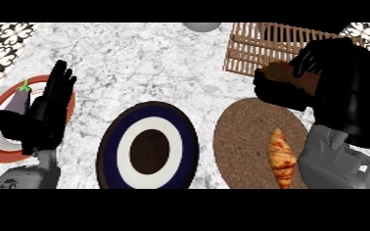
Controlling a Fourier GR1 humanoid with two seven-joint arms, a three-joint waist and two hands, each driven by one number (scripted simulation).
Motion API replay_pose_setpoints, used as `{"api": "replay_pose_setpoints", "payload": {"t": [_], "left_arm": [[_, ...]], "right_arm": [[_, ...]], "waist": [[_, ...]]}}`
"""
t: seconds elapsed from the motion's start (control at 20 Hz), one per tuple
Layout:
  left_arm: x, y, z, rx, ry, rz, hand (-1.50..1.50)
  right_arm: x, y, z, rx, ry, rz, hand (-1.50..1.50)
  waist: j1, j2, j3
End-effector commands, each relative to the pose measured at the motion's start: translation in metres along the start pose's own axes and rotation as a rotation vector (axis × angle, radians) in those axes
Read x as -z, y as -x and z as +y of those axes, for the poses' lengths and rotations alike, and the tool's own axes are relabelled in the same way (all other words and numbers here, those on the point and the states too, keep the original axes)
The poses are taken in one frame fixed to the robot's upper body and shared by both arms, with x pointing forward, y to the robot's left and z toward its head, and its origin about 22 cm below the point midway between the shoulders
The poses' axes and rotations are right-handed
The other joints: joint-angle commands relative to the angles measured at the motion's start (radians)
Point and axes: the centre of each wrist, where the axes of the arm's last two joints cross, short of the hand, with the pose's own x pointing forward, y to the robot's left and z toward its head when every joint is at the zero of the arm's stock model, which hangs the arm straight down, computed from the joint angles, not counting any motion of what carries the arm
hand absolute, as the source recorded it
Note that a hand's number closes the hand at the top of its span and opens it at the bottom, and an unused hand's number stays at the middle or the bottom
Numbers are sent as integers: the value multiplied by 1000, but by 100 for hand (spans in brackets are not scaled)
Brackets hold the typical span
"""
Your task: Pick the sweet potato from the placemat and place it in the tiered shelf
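- The right hand [318, 73] is curled round the sweet potato [278, 71], a brown lump showing at its left side. It hangs between the round brown placemat [245, 127] and the wooden tiered shelf [253, 46], which sits at the tabletop's far right corner.
- The left hand [51, 98] rests open, fingers up, near the tabletop's left edge, holding nothing.
- Risk, as a judgement: the dark fingers hide most of the sweet potato, so how well it is seated in the grasp cannot be told. If only its end is held, it could tip or slip out on the way over the shelf's near rim.
- Risk: the shelf is slatted and light-looking. A hand arriving low could catch the front rail and push the shelf toward the far edge.
- Risk: letting go early would drop the sweet potato onto the placemat or the tabletop [145, 63], perhaps onto the croissant [282, 159] at the placemat's near right.
- Count: one sweet potato, one placemat, one tiered shelf, one croissant.
- Count: one dark blue and white plate [148, 147] near the tabletop's near edge, centre. One red-rimmed plate [11, 152] at the left edge carries one aubergine [19, 98]. One grey round object [201, 26] is cut off at the far edge.
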Motion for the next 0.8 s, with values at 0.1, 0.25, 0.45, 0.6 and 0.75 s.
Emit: {"api": "replay_pose_setpoints", "payload": {"t": [0.1,0.25,0.45,0.6,0.75], "left_arm": [[-18,11,-13,0,0,-1,0],[-15,8,7,16,9,3,0],[3,-9,-5,22,4,-2,0],[-14,2,-5,-4,14,-6,0],[-11,12,4,-6,21,-16,0]], "right_arm": [[32,22,-6,-21,36,119,150],[69,28,-6,14,55,138,150],[69,64,13,-2,91,113,150],[87,71,32,20,110,112,150],[109,71,37,51,126,108,150]], "waist": [[8,2,1],[14,3,1],[5,3,1],[12,4,1],[13,4,1]]}}
